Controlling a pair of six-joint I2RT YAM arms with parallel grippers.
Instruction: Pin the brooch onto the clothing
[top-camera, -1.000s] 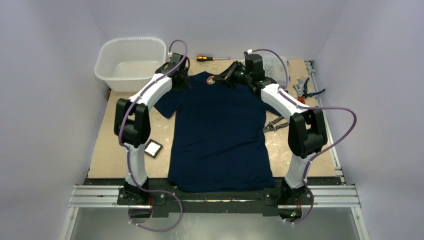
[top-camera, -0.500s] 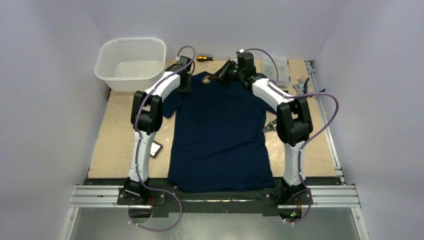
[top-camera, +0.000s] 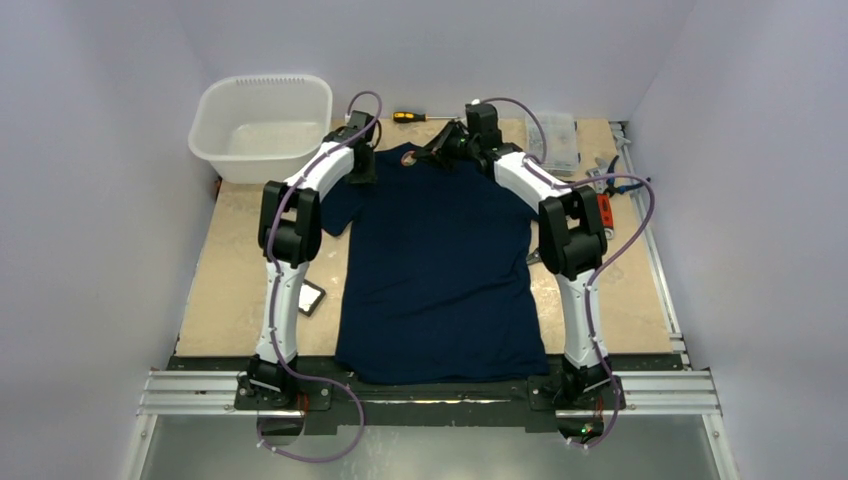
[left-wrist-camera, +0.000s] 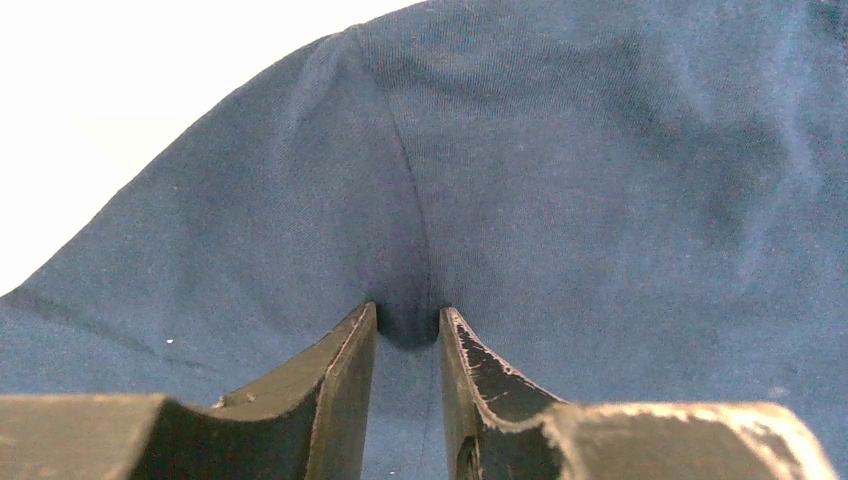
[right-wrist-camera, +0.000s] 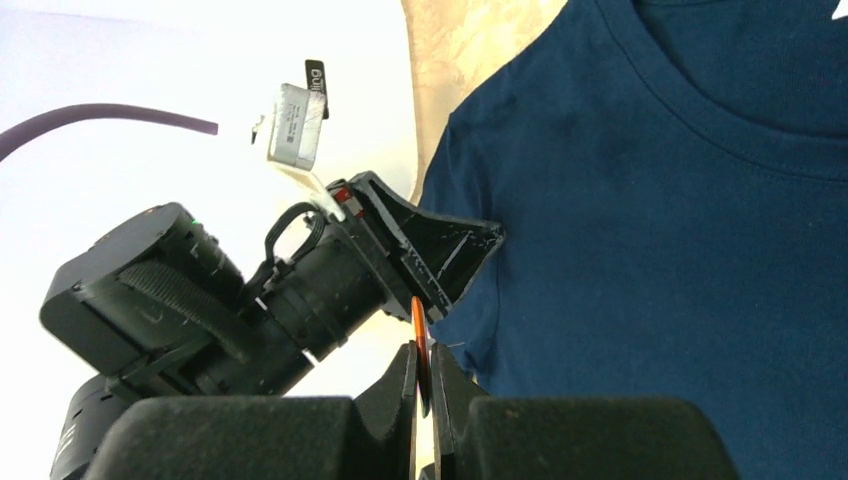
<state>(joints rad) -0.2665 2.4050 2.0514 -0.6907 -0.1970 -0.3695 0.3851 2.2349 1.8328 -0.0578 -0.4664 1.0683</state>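
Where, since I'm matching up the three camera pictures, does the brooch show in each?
Right wrist: the brooch stands edge-on at low centre, pinched in the right hand.
Top: a tiny reddish dot at the far collar, beside that hand.
Left wrist: not in it.
Shared landmark: the navy shirt, seen in all three.
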